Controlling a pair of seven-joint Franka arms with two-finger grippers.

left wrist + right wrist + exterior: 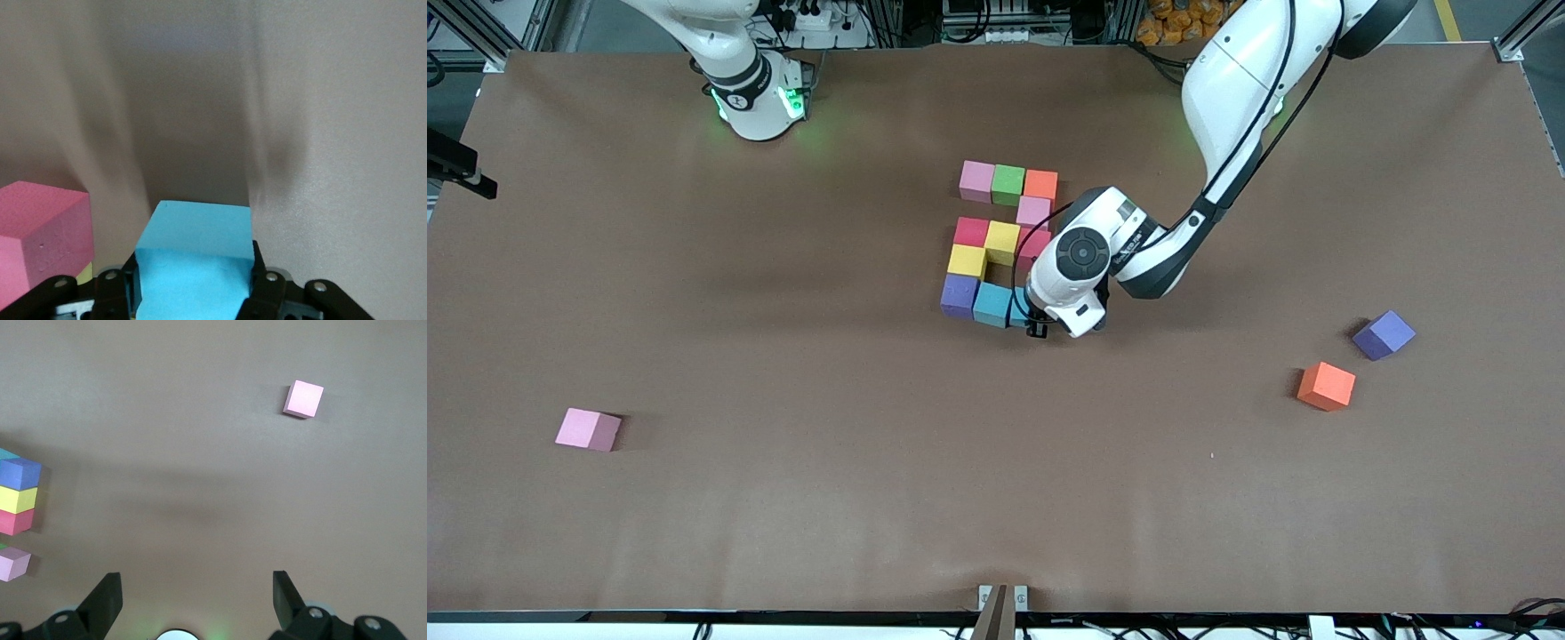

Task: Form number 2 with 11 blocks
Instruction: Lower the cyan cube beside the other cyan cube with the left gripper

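The number 2 stands mid-table: a pink (pixel 976 180), green (pixel 1008 184) and orange block (pixel 1040 185) in the farthest row, then a pink one (pixel 1033 212), a red (pixel 971 232) and yellow (pixel 1002 242) row, a yellow one (pixel 967 260), and purple (pixel 959 295) and sky-blue (pixel 991 304) nearest the camera. My left gripper (pixel 1037 329) (pixel 193 288) is shut on a second sky-blue block (pixel 1018 307) (pixel 193 250), right beside the first. A red block (pixel 40 240) shows next to it. My right gripper (pixel 197 593) waits open, high near its base.
Three loose blocks lie apart from the figure: a pink one (pixel 587 429) (pixel 303 399) toward the right arm's end, and a purple one (pixel 1384 335) and an orange one (pixel 1326 386) toward the left arm's end. The left arm's wrist hides part of the figure's middle row.
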